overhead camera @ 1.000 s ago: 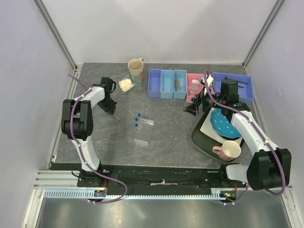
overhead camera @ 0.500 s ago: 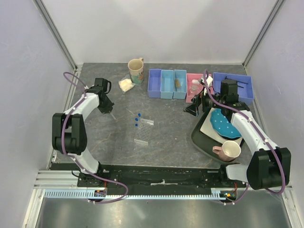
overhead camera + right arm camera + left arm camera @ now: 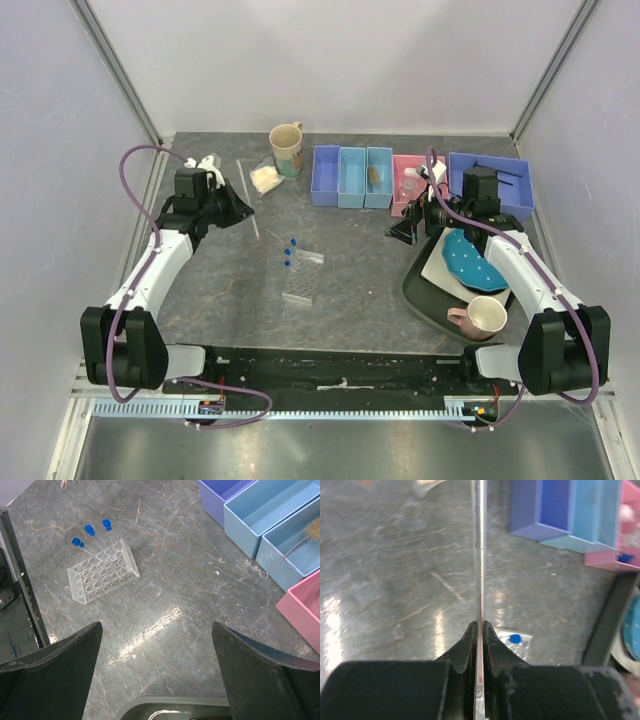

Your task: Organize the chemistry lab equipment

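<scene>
Now the left claw (image 3: 479, 626) has swung to the overhead frame's upper left, pinching a thin glass rod (image 3: 479, 555) lifted off the desk (image 3: 395, 580); binning likely follows. Right claw (image 3: 156, 630) gapes.

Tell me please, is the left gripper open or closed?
Shut. In the left wrist view, the left gripper has both jaws pressed against a thin clear rod that runs between them.
</scene>
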Robot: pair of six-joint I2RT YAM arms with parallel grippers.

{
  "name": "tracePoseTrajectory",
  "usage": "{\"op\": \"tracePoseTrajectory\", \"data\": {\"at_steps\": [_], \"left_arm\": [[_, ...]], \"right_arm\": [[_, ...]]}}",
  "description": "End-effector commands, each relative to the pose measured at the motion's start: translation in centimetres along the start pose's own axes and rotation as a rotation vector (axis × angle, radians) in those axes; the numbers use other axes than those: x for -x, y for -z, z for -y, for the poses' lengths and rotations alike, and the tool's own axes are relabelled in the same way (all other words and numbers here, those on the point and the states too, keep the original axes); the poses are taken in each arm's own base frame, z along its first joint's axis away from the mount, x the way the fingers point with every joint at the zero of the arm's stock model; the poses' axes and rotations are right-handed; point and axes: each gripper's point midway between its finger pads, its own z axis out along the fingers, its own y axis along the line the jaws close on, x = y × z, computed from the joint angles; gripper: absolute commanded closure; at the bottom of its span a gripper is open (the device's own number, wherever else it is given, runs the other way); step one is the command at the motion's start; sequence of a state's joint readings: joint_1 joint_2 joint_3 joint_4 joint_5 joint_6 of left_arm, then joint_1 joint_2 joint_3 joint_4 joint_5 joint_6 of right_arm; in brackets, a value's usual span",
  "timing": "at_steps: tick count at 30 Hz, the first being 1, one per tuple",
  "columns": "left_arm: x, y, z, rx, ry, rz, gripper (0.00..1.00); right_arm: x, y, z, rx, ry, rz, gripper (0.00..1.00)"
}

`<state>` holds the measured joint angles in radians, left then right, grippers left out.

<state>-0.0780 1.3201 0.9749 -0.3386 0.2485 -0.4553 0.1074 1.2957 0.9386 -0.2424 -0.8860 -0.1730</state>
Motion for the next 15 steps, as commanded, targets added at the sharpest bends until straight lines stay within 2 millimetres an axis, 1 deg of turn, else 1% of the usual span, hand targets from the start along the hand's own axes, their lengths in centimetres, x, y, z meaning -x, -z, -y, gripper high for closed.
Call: {"op": "tracePoseTrajectory", "data": {"at_steps": [1, 2, 4, 5, 7, 8, 9, 10, 11, 12, 13, 14, 15], "left_arm": [[2.0, 2.0, 5.5, -0.292, -0.144, 0.067, 0.98], [2.3, 2.3, 6.3, -0.321, -0.146, 0.07, 0.98], [2.1, 2.6, 7.6, -0.377, -0.146, 0.046, 0.98], [2.2, 2.8, 8.8, -0.409, -0.151, 0.037, 0.98], [1.4, 2.3, 10.1, -0.454, -0.147, -0.015, 0.98], [1.2, 2.4, 11.7, -0.486, -0.157, -0.03, 0.98], [1.0, 2.2, 12.3, -0.495, -0.161, -0.046, 0.98], [0.3, 1.3, 12.7, -0.494, -0.155, -0.084, 0.98], [0.3, 1.2, 14.3, -0.518, -0.168, -0.096, 0.98], [0.0, 0.9, 15.0, -0.527, -0.167, -0.114, 0.98], [-0.6, -0.4, 15.2, -0.522, -0.153, -0.151, 0.98], [-0.4, -0.4, 16.8, -0.548, -0.16, -0.157, 0.98], [-0.6, -0.8, 17.4, -0.554, -0.158, -0.17, 0.98]], "right_arm": [[1.1, -0.1, -0.3, 0.027, 0.05, 0.026, 0.02], [1.0, -0.1, -0.2, 0.027, 0.05, 0.025, 0.02], [1.1, 0.0, -0.2, 0.024, 0.052, 0.027, 0.02], [1.0, -0.1, -0.2, 0.025, 0.052, 0.025, 0.02], [1.0, -0.1, -0.2, 0.022, 0.053, 0.026, 0.02], [1.1, -0.1, -0.2, 0.02, 0.055, 0.026, 0.02], [1.1, -0.1, -0.1, 0.019, 0.057, 0.026, 0.02], [1.1, 0.0, 0.0, 0.013, 0.058, 0.026, 0.02], [1.1, 0.0, 0.0, 0.008, 0.063, 0.025, 0.02], [1.1, 0.0, 0.0, 0.007, 0.064, 0.025, 0.02], [1.2, 0.0, 0.1, 0.004, 0.066, 0.024, 0.02], [1.2, 0.1, 0.2, 0.001, 0.065, 0.024, 0.02], [1.1, 0.0, 0.2, 0.0, 0.065, 0.021, 0.02]]}}
